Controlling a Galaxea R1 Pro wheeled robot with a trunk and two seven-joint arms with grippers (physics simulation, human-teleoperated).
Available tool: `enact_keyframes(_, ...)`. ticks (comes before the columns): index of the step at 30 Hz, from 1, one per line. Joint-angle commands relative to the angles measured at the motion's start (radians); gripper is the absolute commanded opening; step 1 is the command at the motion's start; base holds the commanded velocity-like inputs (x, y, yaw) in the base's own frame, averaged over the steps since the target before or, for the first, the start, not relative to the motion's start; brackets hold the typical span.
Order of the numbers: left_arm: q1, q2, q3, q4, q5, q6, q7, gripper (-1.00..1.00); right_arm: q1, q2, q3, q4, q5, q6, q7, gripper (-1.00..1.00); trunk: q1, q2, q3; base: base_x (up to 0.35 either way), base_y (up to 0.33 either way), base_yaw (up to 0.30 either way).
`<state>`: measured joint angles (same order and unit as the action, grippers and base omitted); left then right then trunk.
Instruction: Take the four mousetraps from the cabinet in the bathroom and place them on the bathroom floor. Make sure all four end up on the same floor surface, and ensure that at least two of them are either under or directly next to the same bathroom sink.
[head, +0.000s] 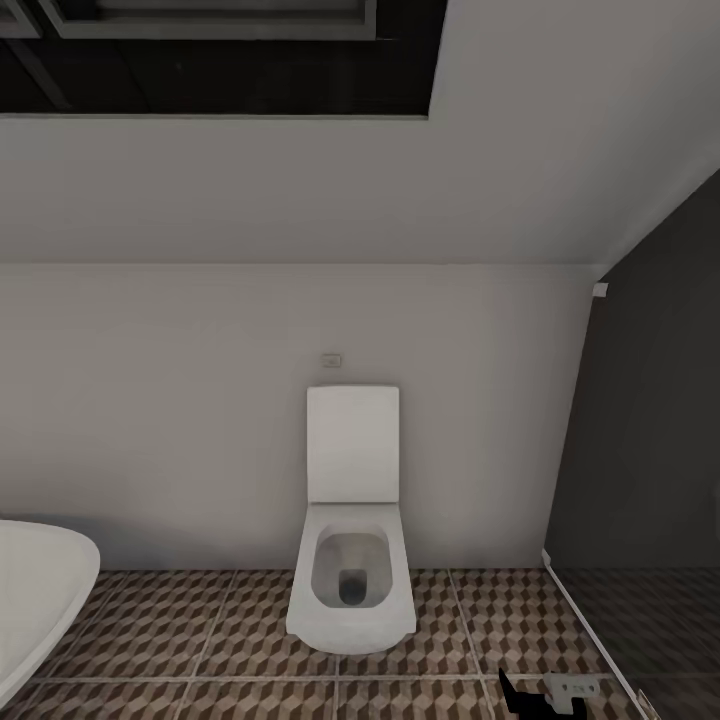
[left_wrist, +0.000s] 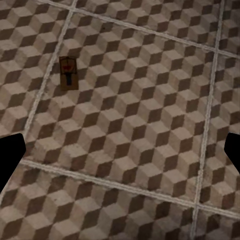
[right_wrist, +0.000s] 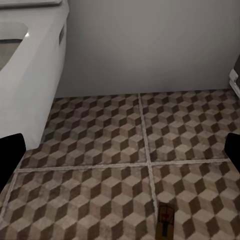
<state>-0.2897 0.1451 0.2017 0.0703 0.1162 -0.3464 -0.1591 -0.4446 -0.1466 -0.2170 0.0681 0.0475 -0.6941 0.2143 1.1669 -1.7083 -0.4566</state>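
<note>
Cube-patterned bathroom floor (head: 200, 640) is stretching under a white toilet (head: 350, 560) standing against the far wall.

Left gripper (left_wrist: 120, 155) is hovering with fingers wide apart over one mousetrap (left_wrist: 68, 73) lying flat on a tile; right gripper (right_wrist: 120, 155), likewise spread and empty, is looking past another mousetrap (right_wrist: 165, 220) lying right of the toilet.

Both grippers, left (left_wrist: 120, 155) and right (right_wrist: 120, 157), jaws wide apart, empty.
</note>
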Motion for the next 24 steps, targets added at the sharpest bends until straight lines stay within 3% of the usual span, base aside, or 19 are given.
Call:
enact_keyframes(1, -0.002, 0.000, 0.003, 0.005, 0.011, -0.005, -0.010, 1.00, -0.002, -0.001, -0.009, 0.004, 0.005, -0.005, 0.004, 1.00, 0.000, -0.001, -0.001, 0.000, 0.000, 0.000)
enact_keyframes(15, -0.002, -0.010, 0.002, 0.005, 0.011, -0.004, -0.011, 1.00, -0.002, -0.001, -0.009, 0.004, 0.004, -0.005, 0.004, 1.00, 0.000, -0.001, -0.001, 0.000, 0.000, 0.000)
enact_keyframes(24, -0.002, -0.064, 0.002, 0.005, 0.012, -0.004, -0.010, 1.00, -0.002, -0.001, -0.009, 0.004, 0.004, -0.005, 0.004, 1.00, 0.000, -0.001, -0.001, 0.000, 0.000, 0.000)
